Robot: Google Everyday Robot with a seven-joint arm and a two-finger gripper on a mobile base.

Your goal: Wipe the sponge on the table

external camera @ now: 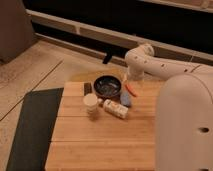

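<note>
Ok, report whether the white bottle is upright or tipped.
Tipped: the white plastic bottle lies lengthwise on the light bamboo table; the tool hangs right of the dark bowl.

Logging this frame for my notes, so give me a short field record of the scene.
gripper: near the table's far edge, well above the sponge, jaws open
sponge: lying on the table, right of the white bottle
dark bowl: left of the gripper
orange-red item: beside the sponge
wiping: not yet begun
</note>
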